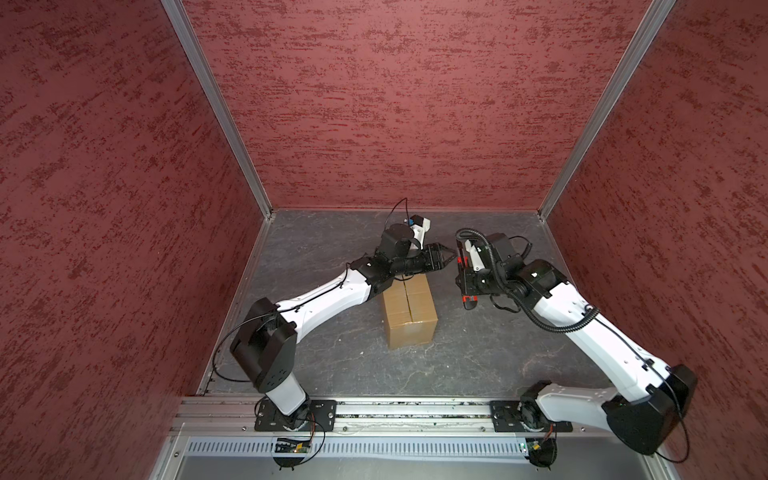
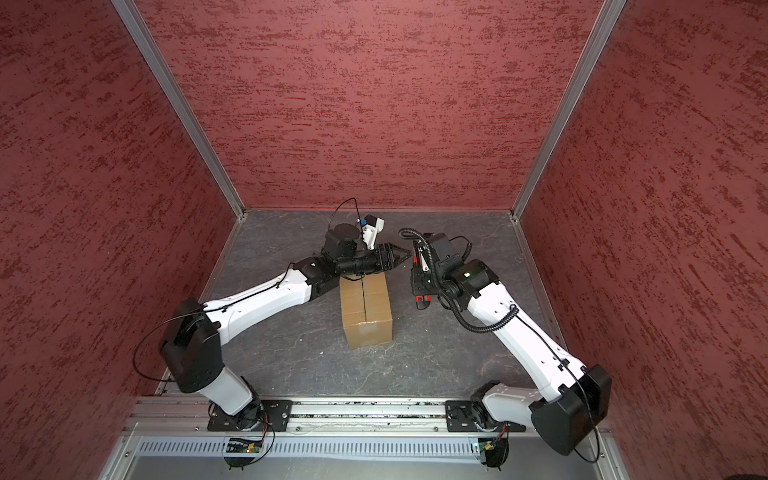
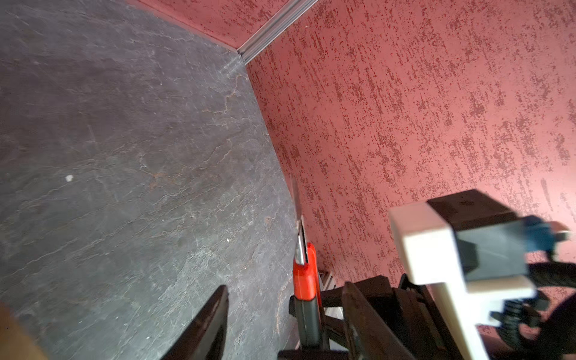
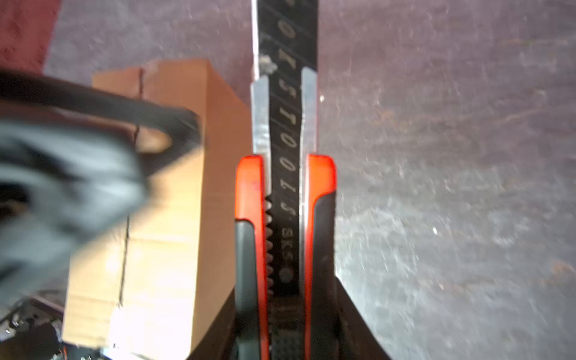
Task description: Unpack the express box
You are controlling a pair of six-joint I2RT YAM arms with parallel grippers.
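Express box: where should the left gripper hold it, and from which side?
Likely the left long side of the express box, from the left. The top seam runs lengthwise, so a side hold leaves it free for the utility knife in the right gripper. The open left gripper is beside the far end.

Dark slate tabletop (image 1: 478, 353) — closed express box (image 1: 409, 320) stands on it
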